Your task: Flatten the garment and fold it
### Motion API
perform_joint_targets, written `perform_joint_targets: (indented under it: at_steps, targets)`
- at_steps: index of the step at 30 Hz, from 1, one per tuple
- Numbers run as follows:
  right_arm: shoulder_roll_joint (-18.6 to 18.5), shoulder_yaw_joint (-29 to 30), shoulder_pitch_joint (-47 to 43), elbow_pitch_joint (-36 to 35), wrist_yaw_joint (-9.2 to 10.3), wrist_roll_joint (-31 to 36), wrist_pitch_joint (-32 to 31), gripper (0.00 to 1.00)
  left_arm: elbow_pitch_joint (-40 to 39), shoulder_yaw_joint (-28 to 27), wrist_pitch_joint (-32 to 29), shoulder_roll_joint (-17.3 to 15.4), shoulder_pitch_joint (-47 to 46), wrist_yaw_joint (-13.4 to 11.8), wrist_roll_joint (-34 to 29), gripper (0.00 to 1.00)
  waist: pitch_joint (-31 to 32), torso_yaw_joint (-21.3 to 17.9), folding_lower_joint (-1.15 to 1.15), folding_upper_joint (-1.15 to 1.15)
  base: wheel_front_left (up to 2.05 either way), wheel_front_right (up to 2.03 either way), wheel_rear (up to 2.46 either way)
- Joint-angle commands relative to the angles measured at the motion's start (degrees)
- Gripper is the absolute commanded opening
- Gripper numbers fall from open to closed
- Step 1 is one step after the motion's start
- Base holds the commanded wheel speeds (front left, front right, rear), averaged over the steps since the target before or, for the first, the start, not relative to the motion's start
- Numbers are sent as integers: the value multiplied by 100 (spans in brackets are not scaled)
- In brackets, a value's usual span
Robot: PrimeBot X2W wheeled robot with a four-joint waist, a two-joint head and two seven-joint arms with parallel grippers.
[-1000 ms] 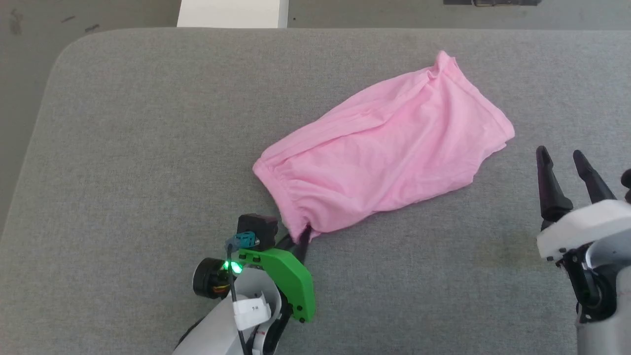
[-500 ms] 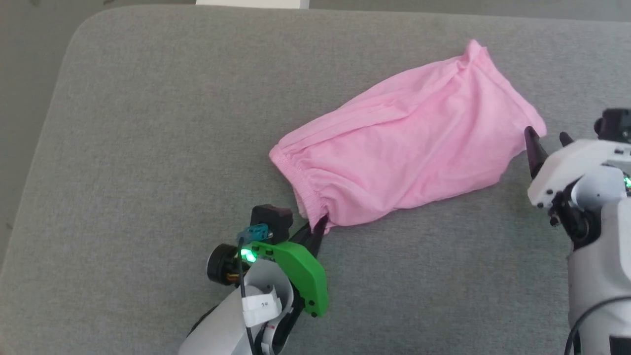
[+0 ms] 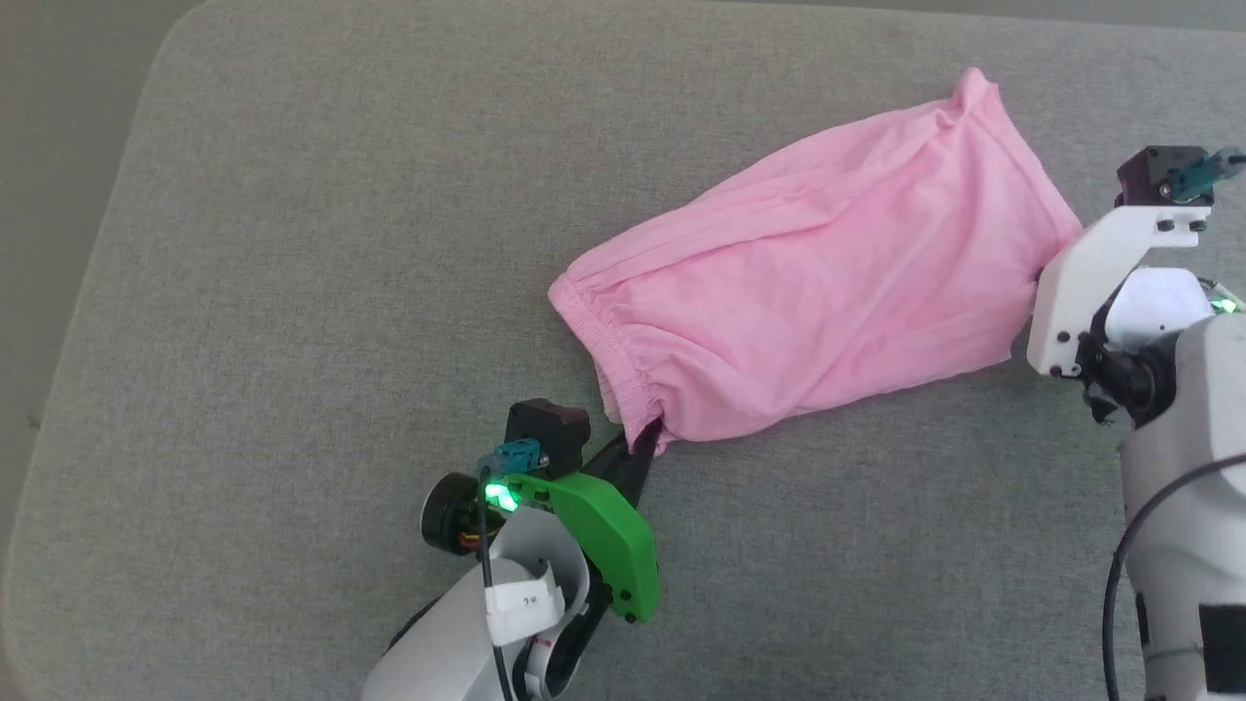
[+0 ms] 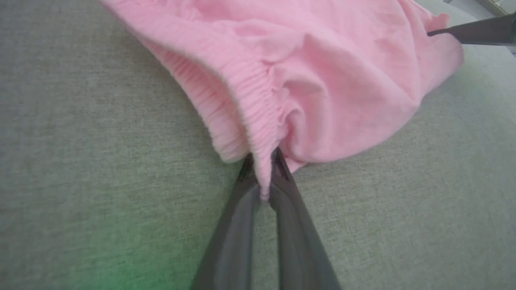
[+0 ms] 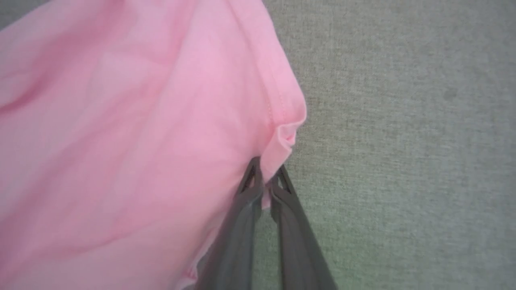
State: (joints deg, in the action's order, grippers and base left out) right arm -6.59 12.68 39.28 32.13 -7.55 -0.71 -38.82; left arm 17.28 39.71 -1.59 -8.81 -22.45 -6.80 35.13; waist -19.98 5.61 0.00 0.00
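Grey woven padding (image 3: 292,292) covers the work surface in the head view, 1 rounded corner at upper left with a darker strip of floor (image 3: 39,195) beyond it. On it lies the garment (image 3: 818,292), pink, its long axis on a diagonal: gathered waistband (image 3: 599,350) pointing down-left toward the robot, leg hems up at the far right. The left gripper (image 3: 645,436) sits at the waistband's near corner; the right gripper (image 3: 1040,277) meets the opposite end, fingers mostly tucked under its white mount. Over to the left wrist view: 2 dark fingers pinched nearly together, the ribbed waistband edge squeezed between them, cloth fanning away above. Right wrist view now: fingers drawn close on a fold of the stitched hem corner, pink to the left, bare grey to the right.
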Motion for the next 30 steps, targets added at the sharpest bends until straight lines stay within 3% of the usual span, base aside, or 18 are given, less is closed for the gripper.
perform_joint_targets:
  at_steps: [1, 6, 12, 21, 25, 30]
  targets:
    - [2, -57, -276, -47, 6, -71, 51, 0, 93, -2, -3, -48, 21, -10, 54, 0, 58, -37, 0, 0, 0, 0, 0]
    - [-36, -153, -718, -718, 6, -423, 294, 0, 46, -26, 39, -110, 76, 33, 112, 0, 283, -97, 0, 0, 0, 0, 0]
    - [-20, -29, -1627, -1994, 6, -816, 266, 0, -287, -102, -34, -366, 263, 21, 205, 0, 605, -241, 0, 0, 0, 0, 0]
    - [313, 184, -3386, -3638, 6, -1203, -98, 0, -1227, -73, -763, -1031, 815, -116, 397, 0, 819, -536, 0, 0, 0, 0, 0]
    - [364, 235, -3905, -3755, 6, -1403, 22, 0, -1579, -115, -1080, -1298, 1148, -322, 516, 0, 823, -650, 0, 0, 0, 0, 0]
    - [369, 162, -4151, -3221, 6, -1603, 490, 0, -1831, -146, -1205, -1381, 1433, -499, 636, 0, 826, -688, 0, 0, 0, 0, 0]
